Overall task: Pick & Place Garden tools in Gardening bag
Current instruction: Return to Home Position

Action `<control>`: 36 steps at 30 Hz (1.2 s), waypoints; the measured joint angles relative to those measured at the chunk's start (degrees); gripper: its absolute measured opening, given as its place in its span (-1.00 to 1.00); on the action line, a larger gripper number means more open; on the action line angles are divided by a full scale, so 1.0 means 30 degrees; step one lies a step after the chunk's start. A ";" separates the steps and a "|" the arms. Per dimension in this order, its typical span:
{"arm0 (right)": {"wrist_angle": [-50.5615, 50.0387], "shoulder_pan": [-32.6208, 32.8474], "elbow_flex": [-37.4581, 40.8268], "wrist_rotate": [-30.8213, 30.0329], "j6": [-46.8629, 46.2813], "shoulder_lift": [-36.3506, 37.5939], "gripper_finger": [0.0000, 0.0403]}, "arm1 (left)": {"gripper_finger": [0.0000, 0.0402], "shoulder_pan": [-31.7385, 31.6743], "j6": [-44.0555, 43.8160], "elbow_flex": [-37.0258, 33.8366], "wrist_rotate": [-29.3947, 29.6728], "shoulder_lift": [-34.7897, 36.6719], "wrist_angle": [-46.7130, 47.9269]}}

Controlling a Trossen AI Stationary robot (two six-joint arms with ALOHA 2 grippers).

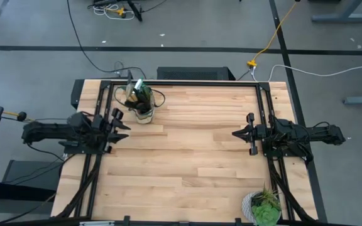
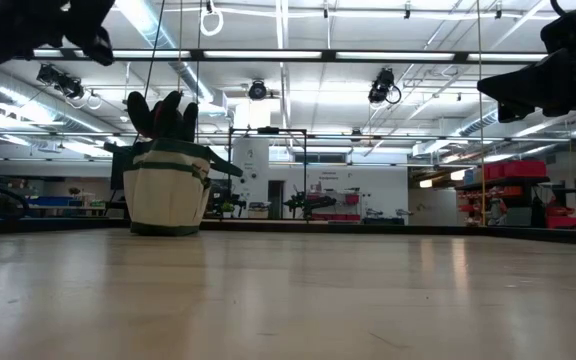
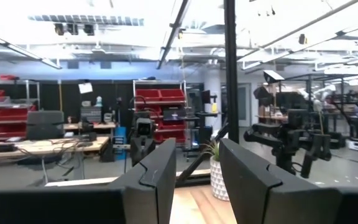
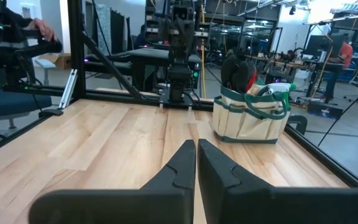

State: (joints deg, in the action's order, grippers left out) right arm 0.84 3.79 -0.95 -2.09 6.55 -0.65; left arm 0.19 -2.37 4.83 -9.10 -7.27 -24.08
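The beige gardening bag (image 1: 141, 103) stands upright on its base at the table's far left; it also shows in the low view (image 2: 168, 190) and the right wrist view (image 4: 250, 118). Dark gloves (image 4: 238, 71) and a bright green piece (image 4: 278, 90) stick up out of it. My left gripper (image 1: 124, 125) hovers at the left edge, just near of the bag, open with nothing between its fingers (image 3: 197, 180). My right gripper (image 1: 234, 134) waits at the right edge, shut and holding nothing (image 4: 196, 168).
A leafy potted plant (image 1: 264, 207) stands at the table's near right corner. Black frame rails (image 1: 187, 83) run along the far, left and right sides. Bare wooden tabletop (image 1: 187, 150) lies between the two arms. A person's hand (image 4: 39, 26) shows beyond the table.
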 joint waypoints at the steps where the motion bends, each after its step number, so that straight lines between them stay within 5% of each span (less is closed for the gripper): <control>1: 0.0000 0.0000 0.0000 -0.0006 0.0000 -0.0005 -0.90 | -0.36 0.0000 -0.0007 -0.0279 0.0110 0.0245 -0.0139; 13: -0.0003 0.0004 0.0004 0.0000 0.0000 -0.0005 -0.90 | -0.36 0.0000 -0.0496 -0.1430 0.1662 0.2427 0.1538; 36: -0.0002 0.0002 0.0000 0.0000 0.0000 -0.0005 -0.90 | -0.36 0.0007 -0.1349 -0.1430 0.1864 0.2413 0.7405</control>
State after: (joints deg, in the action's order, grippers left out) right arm 0.83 3.80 -0.95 -2.09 6.55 -0.67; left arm 0.21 -6.42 0.54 -3.51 -0.03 -1.86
